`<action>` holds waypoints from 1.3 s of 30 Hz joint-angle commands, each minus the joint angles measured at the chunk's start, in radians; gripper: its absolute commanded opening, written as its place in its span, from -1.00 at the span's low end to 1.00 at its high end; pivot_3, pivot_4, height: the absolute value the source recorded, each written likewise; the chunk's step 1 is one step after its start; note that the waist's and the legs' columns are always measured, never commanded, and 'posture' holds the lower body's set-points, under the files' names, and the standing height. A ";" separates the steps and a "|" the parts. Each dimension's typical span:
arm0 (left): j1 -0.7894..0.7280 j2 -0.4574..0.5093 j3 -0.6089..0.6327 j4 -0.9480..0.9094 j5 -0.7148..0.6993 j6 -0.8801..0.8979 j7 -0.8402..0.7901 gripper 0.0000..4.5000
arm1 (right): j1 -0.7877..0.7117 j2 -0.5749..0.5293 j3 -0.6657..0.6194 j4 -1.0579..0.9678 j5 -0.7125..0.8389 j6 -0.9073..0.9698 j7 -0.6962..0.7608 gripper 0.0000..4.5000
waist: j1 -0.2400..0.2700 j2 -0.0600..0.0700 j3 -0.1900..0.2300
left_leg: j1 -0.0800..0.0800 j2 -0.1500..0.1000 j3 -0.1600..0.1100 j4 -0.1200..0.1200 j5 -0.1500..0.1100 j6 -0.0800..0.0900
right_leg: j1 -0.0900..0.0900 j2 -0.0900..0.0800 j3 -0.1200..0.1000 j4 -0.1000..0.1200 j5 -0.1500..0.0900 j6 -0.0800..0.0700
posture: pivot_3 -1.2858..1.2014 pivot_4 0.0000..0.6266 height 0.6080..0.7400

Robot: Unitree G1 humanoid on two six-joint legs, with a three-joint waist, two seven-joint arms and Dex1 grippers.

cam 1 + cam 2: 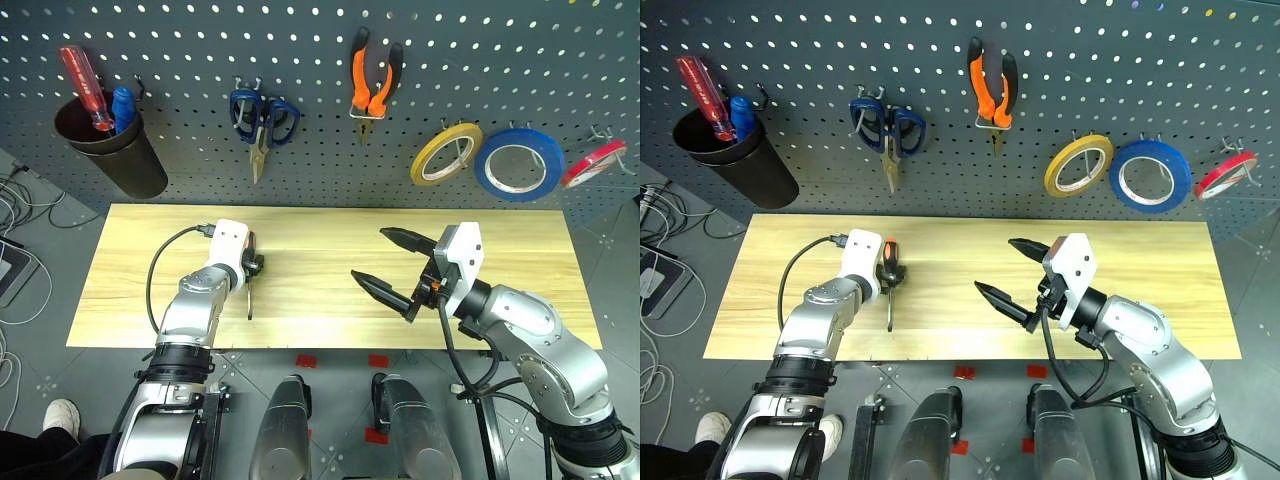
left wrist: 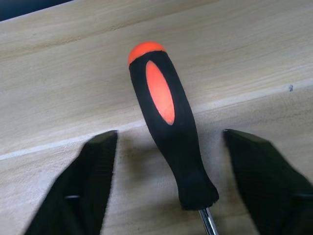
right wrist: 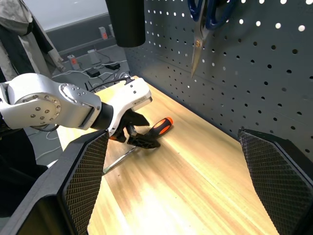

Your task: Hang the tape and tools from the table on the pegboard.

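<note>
Wooden table [image 1: 520,260], one item left: screwdriver [image 1: 889,278]. I see it between my left gripper's [image 2: 168,161] half-spread fingers, untouched, shaft trailing back toward me. Right gripper [image 1: 390,268] wide, empty, well apart.

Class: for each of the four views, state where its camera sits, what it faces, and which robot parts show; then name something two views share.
Both eye views: head, looking down on table, pegboard; both arms show.
Left wrist: facing screwdriver between left hand fingers.
Right wrist: right hand facing left hand, pegboard.
Shared: screwdriver, both wrist views.
</note>
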 commanded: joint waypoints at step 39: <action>0.327 0.043 -0.020 -1.001 0.198 0.078 0.120 -0.63 | 0.131 -0.003 -0.035 -0.041 -0.020 -0.226 0.093 1.00 | 0.020 -0.006 -0.085 | -0.008 0.000 -0.002 -0.002 0.005 -0.010 | -0.003 -0.002 -0.006 -0.005 0.000 0.000 | 0.17 -0.34 1.00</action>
